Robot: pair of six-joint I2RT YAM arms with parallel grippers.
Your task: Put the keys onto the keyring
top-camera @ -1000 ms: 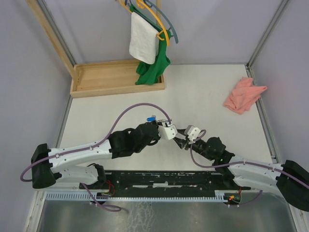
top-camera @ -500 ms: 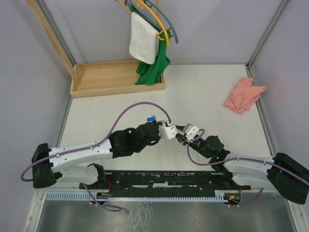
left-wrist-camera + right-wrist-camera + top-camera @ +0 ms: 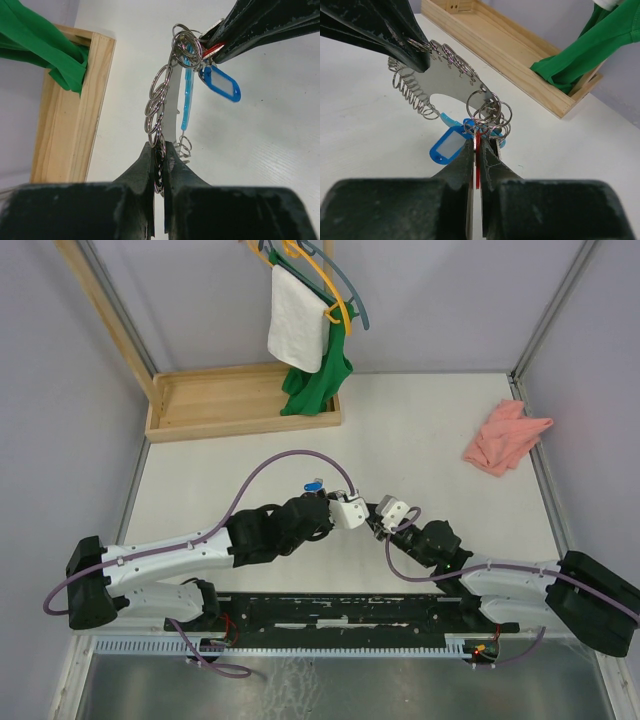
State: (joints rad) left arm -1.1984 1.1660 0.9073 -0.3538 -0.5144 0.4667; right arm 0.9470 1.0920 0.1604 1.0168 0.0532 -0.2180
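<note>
My left gripper [image 3: 159,161] is shut on the lower end of the keyring's chain of metal rings [image 3: 156,102]. The chain runs up to a cluster of rings [image 3: 184,41]. My right gripper [image 3: 478,152] is shut on the red-headed key [image 3: 478,165], its tip against the ring cluster [image 3: 488,115]. A blue plastic tag [image 3: 447,145], a light blue strap [image 3: 187,97] and a wire coil [image 3: 412,95] hang from the bunch. In the top view both grippers meet at table centre [image 3: 366,513].
A wooden tray [image 3: 235,400] stands at the back left with a green garment [image 3: 318,380] and a white towel [image 3: 297,328] hanging over it from hangers. A pink cloth [image 3: 505,435] lies at the right. The white table [image 3: 430,440] is walled at the back, left and right.
The right arm has slid a little left and its gripper has closed in on the left gripper. The left arm has barely moved. The left grip is unchanged; the right gripper has shut.
</note>
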